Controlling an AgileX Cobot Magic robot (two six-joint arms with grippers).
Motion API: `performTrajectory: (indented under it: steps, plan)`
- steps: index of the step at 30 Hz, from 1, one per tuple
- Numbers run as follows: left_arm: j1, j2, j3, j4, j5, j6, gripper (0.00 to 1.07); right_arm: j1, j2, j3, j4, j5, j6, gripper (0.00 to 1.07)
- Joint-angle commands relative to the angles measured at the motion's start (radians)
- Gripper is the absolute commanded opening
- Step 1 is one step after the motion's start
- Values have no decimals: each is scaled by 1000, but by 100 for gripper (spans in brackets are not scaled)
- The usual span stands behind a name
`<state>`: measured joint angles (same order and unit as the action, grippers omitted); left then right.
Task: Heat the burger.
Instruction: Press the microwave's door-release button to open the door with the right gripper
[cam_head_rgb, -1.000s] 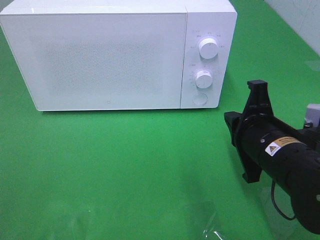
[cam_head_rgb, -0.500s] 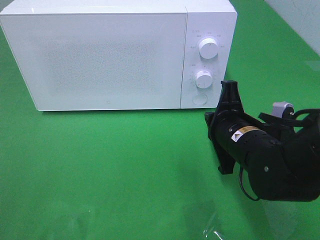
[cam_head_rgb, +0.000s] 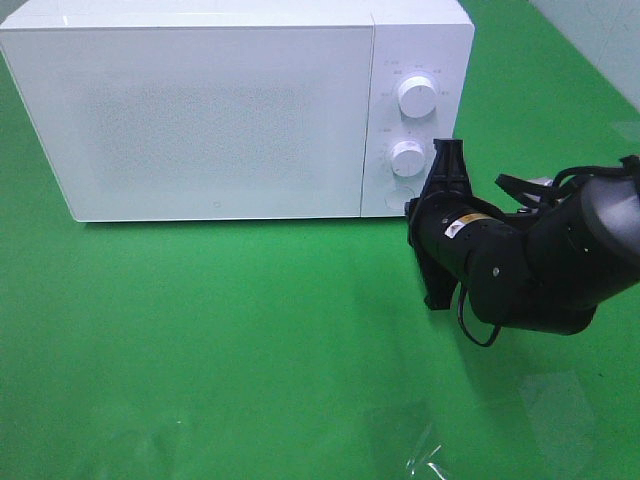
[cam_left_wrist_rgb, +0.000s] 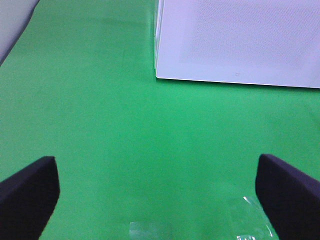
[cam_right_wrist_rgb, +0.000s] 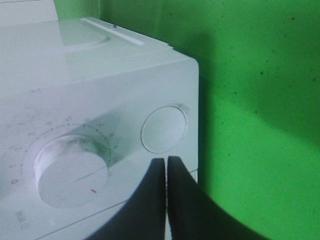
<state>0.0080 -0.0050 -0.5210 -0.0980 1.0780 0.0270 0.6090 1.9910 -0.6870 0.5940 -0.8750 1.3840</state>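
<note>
Right gripper (cam_right_wrist_rgb: 166, 159) has its two fingers pressed together with nothing between them. The tips point at the control panel of the white microwave (cam_head_rgb: 200, 15), just beside the round button (cam_right_wrist_rgb: 164, 129) at the panel's lower corner and next to the lower dial (cam_right_wrist_rgb: 70, 172). Whether the tips touch the panel cannot be told. As for the burger, it shows in no view, so where it lies relative to either gripper cannot be told. The microwave's door (cam_head_rgb: 200, 120) is shut. Left gripper (cam_left_wrist_rgb: 159, 172) hangs over the green table (cam_head_rgb: 250, 340) with its fingers spread wide and nothing between them — well apart from the microwave, whose lower front edge lies ahead of it.
</note>
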Motion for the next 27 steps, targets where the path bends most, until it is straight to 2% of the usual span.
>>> performTrajectory:
  steps: [1, 11, 23, 27]
  plan:
    - [2, -16, 2, -2, -9, 1, 100, -30, 29, -50, -28, 22, -7, 0]
    - [2, -16, 2, -2, -9, 1, 100, -65, 104, -138, -51, 49, -6, 0]
    - [2, -16, 2, -2, -9, 1, 100, -77, 127, -196, -76, 50, -3, 0]
    - [2, -16, 2, -2, -9, 1, 100, -77, 153, -210, -76, -10, -2, 0]
